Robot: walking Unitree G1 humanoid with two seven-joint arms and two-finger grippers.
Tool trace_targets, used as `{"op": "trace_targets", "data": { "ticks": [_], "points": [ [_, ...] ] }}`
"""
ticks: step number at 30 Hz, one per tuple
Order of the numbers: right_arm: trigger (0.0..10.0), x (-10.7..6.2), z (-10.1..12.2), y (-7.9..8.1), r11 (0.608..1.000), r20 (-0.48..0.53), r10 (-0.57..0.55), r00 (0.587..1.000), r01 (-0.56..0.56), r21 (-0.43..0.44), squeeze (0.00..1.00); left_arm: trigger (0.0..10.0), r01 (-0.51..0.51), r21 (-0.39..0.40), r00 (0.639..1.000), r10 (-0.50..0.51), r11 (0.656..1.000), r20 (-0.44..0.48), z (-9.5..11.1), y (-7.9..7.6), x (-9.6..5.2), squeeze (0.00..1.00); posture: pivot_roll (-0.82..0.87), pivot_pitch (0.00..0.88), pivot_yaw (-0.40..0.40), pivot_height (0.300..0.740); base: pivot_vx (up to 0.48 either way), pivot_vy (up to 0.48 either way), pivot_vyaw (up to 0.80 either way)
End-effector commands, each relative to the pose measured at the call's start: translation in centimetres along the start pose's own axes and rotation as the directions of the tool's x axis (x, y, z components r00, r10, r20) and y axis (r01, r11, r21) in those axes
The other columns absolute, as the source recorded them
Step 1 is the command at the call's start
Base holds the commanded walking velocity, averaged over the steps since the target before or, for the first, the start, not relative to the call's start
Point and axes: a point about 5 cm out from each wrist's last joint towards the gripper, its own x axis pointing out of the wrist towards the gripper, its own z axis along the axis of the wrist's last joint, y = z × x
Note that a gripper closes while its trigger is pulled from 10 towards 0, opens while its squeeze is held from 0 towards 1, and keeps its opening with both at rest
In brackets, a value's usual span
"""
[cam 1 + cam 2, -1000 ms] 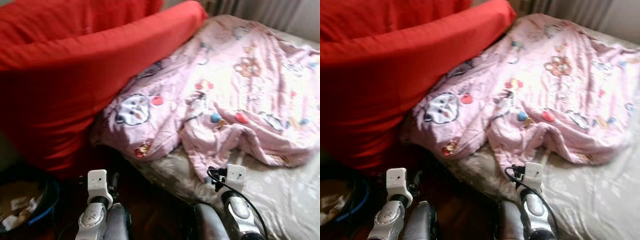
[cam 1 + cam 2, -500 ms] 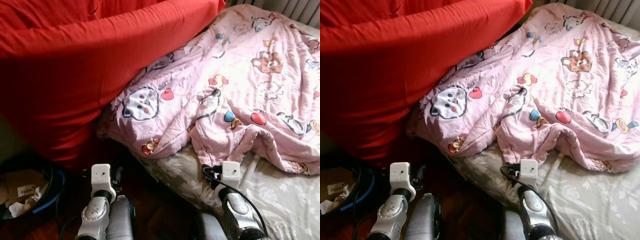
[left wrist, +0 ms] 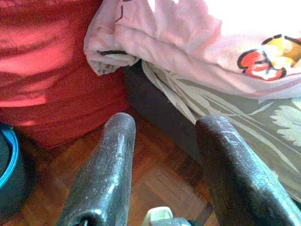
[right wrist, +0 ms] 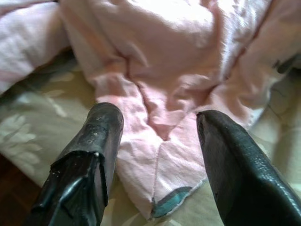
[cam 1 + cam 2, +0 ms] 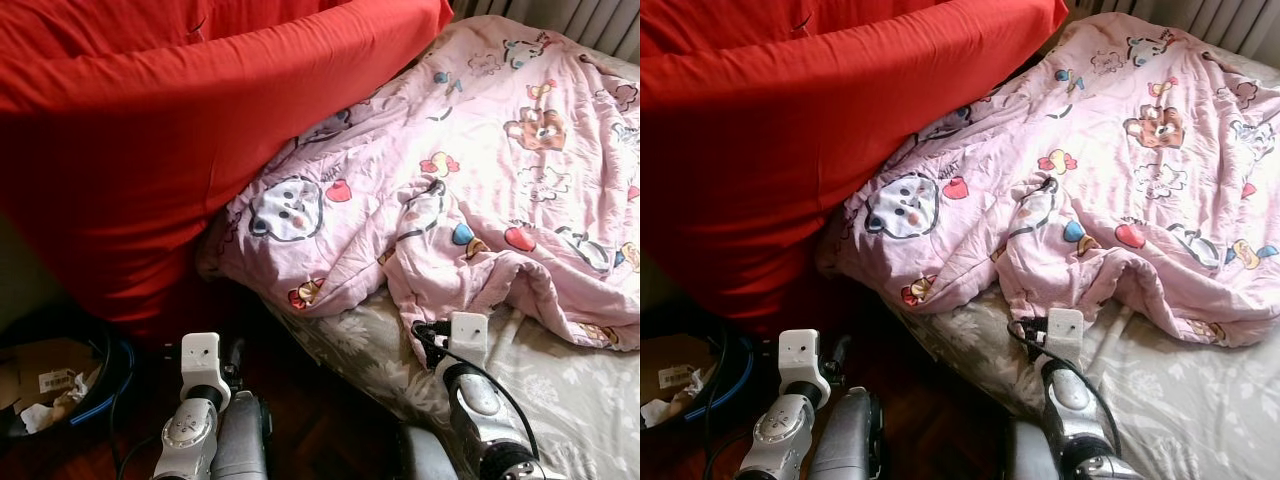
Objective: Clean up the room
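Note:
A crumpled pink blanket [image 5: 470, 180] printed with cartoon animals lies across a bed with a grey leaf-patterned sheet [image 5: 570, 400]. Its lowest corner [image 4: 160, 155] hangs toward the bed's near edge. My right gripper [image 4: 157, 141] is open just over that corner, one finger on each side of the fold, with nothing gripped. My left gripper [image 3: 162, 155] is open too, low over the wooden floor [image 3: 155, 174] beside the bed, pointing at the gap between bed and red cushion. Both wrists show at the bottom of the left eye view.
A big red cushion [image 5: 150, 150] leans against the bed's left side, over part of the blanket. On the floor at far left sits a dark bin with a blue rim [image 5: 100, 385] holding cardboard and paper scraps. A radiator [image 5: 590, 20] lines the back wall.
The camera has steadied and tipped down a little; the blur is gone. My right wrist has edged forward toward the blanket's hanging corner. The left arm has hardly moved.

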Motion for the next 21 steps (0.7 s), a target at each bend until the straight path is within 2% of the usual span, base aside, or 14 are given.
{"op": "trace_targets", "data": {
  "ticks": [1, 7, 8, 9, 11, 12, 13, 16, 21],
  "points": [
    [10.0, -0.3, -1.1, -0.6, 0.999, -0.057, -0.035, 0.998, 0.036, 0.017, 1.00, 10.0, -0.005, 0.005, 1.000, 0.005, 1.000, -0.027, -0.7, 0.4, -0.5, 0.00, 0.04, 0.222, 0.007, 0.621, 0.000, 0.000, 0.00],
    [10.0, -0.4, -1.4, -1.1, 0.998, -0.074, -0.062, 0.995, 0.063, 0.015, 1.00, 10.0, -0.005, 0.010, 1.000, 0.005, 1.000, -0.027, -0.7, 0.6, -0.6, 0.00, 0.05, 0.233, 0.017, 0.621, 0.000, 0.000, 0.00],
    [10.0, -0.5, -1.5, -1.5, 0.995, -0.085, -0.088, 0.992, 0.092, 0.038, 1.00, 10.0, -0.005, 0.014, 1.000, 0.005, 1.000, -0.025, -0.7, 0.7, -0.6, 0.00, 0.05, 0.235, 0.019, 0.621, 0.000, 0.000, 0.00],
    [10.0, -0.5, -1.6, -1.5, 0.994, -0.088, -0.093, 0.992, 0.097, 0.049, 0.59, 10.0, -0.004, 0.016, 1.000, 0.004, 1.000, -0.023, -0.6, 0.8, -0.7, 0.00, 0.05, 0.238, 0.022, 0.621, 0.000, 0.000, 0.00],
    [10.0, -0.5, -1.6, -1.6, 0.994, -0.090, -0.094, 0.992, 0.099, 0.055, 0.59, 10.0, -0.003, 0.017, 1.000, 0.004, 1.000, -0.022, -0.6, 0.8, -0.7, 0.00, 0.06, 0.240, 0.023, 0.621, 0.000, 0.000, 0.00],
    [10.0, -0.5, -1.6, -1.5, 0.994, -0.090, -0.088, 0.992, 0.093, 0.056, 0.00, 10.0, -0.002, 0.018, 1.000, 0.002, 1.000, -0.018, -0.5, 0.9, -0.7, 0.00, 0.06, 0.244, 0.026, 0.621, 0.000, 0.000, 0.00],
    [10.0, -0.5, -1.6, -1.5, 0.994, -0.090, -0.088, 0.992, 0.093, 0.056, 0.00, 10.0, -0.002, 0.018, 1.000, 0.002, 1.000, -0.018, -0.5, 0.9, -0.7, 0.00, 0.06, 0.244, 0.026, 0.621, 0.000, 0.000, 0.00],
    [10.0, -0.5, -1.6, -0.8, 0.997, -0.082, -0.048, 0.995, 0.052, 0.049, 0.00, 10.0, 0.008, 0.013, 0.999, -0.009, 1.000, 0.041, 1.1, 0.7, 0.2, 0.00, 0.07, 0.262, 0.035, 0.621, 0.000, 0.000, 0.00],
    [10.0, -0.5, -1.9, -0.8, 0.997, -0.100, -0.057, 0.993, 0.062, 0.044, 0.00, 10.0, 0.022, 0.013, 0.996, -0.023, 1.000, 0.087, 2.4, 0.6, 0.6, 0.00, 0.08, 0.278, 0.045, 0.621, 0.000, 0.000, 0.00]
  ]
}}
